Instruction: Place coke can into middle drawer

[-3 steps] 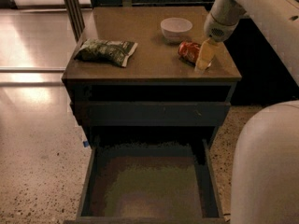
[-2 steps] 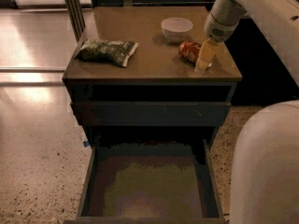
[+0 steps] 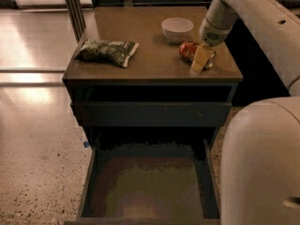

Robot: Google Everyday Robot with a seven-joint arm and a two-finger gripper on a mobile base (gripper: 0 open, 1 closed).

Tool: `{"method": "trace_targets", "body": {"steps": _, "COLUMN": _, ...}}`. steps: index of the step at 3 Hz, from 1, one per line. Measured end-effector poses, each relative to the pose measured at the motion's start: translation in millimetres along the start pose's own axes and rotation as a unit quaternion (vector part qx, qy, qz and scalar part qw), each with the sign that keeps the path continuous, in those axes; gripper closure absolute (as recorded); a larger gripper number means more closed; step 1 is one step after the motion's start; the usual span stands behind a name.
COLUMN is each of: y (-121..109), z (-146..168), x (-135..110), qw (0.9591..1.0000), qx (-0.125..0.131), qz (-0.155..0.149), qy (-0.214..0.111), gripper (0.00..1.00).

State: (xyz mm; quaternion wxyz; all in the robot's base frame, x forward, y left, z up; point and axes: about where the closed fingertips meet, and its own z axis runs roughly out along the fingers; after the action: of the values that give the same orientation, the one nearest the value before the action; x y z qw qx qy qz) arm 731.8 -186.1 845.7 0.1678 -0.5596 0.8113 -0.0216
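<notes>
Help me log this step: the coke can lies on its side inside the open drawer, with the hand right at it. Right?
Not quite. The camera view shows the coke can lying on its side on the cabinet top, beside the bowl, not inside the open drawer. The hand is right at it.

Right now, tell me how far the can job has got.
Done: the drawer stands open. In hand: the gripper is down at the can, which lies on the cabinet top near the bowl; it is not lifted yet. Left: grasp the can, lift it, carry it forward and down, and set it in the drawer.
</notes>
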Motion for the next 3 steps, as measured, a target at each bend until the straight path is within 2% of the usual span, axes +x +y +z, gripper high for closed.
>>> {"method": "trace_targets", "body": {"steps": 3, "y": 0.0, "z": 0.1, "x": 0.0, "qw": 1.0000, "qx": 0.000, "qz": 0.000, "qy": 0.000, "gripper": 0.88}}
